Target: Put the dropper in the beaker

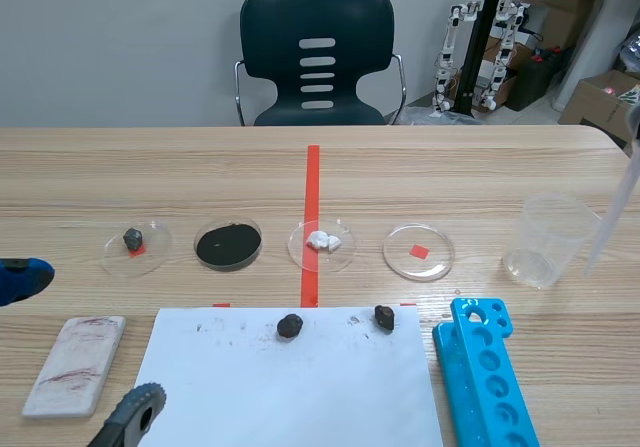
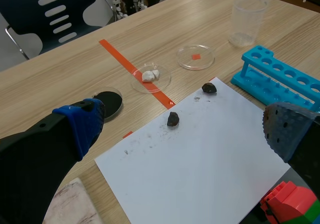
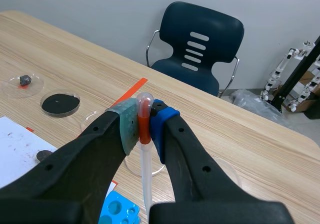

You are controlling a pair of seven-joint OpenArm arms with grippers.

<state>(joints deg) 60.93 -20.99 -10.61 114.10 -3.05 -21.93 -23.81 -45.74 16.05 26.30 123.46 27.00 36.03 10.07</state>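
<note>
A clear plastic beaker (image 1: 548,239) stands upright at the table's right side, also in the left wrist view (image 2: 246,21). The dropper (image 1: 612,217), a slim translucent tube, hangs slanted just right of the beaker with its tip near the beaker's side, outside it. My right gripper (image 3: 145,124) is shut on the dropper (image 3: 145,154) near its top, which has an orange band, and the tube points down toward the table. The left gripper (image 1: 80,345) stands open well above the table at the near left, nothing between its fingers (image 2: 82,126).
Several petri dishes (image 1: 418,252) sit in a row across the middle. A white paper sheet (image 1: 290,387) holds two dark lumps (image 1: 290,326). A blue tube rack (image 1: 487,377) lies near the beaker. A white streaked block (image 1: 75,363) lies near left.
</note>
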